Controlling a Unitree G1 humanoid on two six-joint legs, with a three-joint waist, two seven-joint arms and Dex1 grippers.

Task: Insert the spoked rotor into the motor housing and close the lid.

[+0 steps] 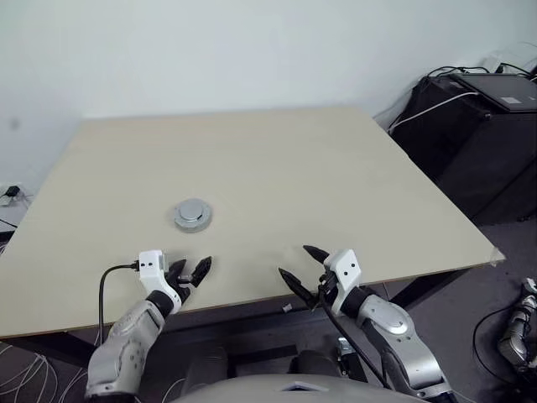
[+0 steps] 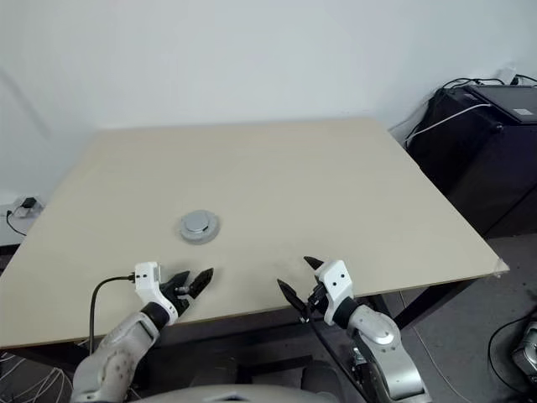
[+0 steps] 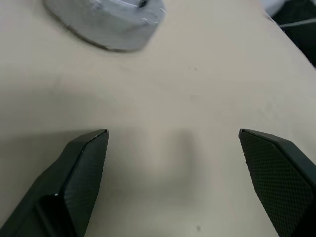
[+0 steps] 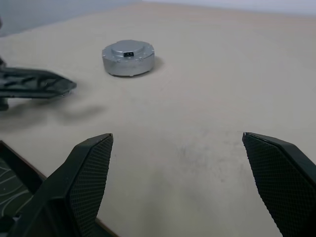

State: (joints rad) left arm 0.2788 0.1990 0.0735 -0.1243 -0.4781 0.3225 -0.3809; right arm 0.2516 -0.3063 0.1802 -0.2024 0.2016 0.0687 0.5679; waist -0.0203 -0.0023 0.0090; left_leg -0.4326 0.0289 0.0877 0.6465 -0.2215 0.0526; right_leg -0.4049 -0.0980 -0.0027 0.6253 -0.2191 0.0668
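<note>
Both the left gripper (image 1: pixel 190 272) and the right gripper (image 1: pixel 304 264) stand wide open and empty near the table's front edge (image 1: pixel 252 300). Beyond the left one, the round matt grey lid (image 1: pixel 193 214) lies flat, seemingly closed on the housing, its axis upright. The task seems finished; only withdrawal remains.

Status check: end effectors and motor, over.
Left end effector open, empty. Right end effector open, empty. Lid closed on the motor, alone on table. Nothing in the way.
</note>
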